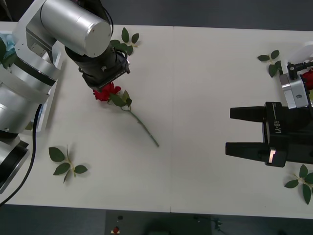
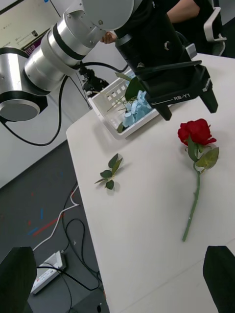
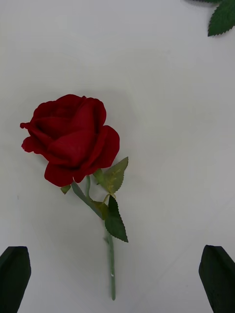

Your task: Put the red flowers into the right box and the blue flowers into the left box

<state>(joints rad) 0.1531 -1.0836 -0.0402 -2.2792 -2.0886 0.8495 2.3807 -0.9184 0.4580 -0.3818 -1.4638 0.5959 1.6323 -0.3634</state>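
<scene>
One red flower (image 1: 106, 92) lies on the white table, its stem (image 1: 144, 128) pointing toward the front edge. My left gripper (image 3: 116, 279) hangs open right above it, one black finger on each side of the stem and apart from the bloom (image 3: 73, 139). The right wrist view shows that left gripper (image 2: 190, 111) just over the rose (image 2: 197, 131). The left box (image 2: 110, 105) holds blue flowers (image 2: 136, 108). My right gripper (image 1: 230, 131) stands open and empty at the right side of the table. The right box (image 1: 305, 49) shows at the far right edge with a red bloom (image 1: 308, 77) in it.
Loose green leaf sprigs lie on the table: one at the front left (image 1: 66, 164), one behind the left arm (image 1: 126, 39), one near the right box (image 1: 269, 58) and one at the front right (image 1: 301, 181). Cables run on the floor (image 2: 73, 230).
</scene>
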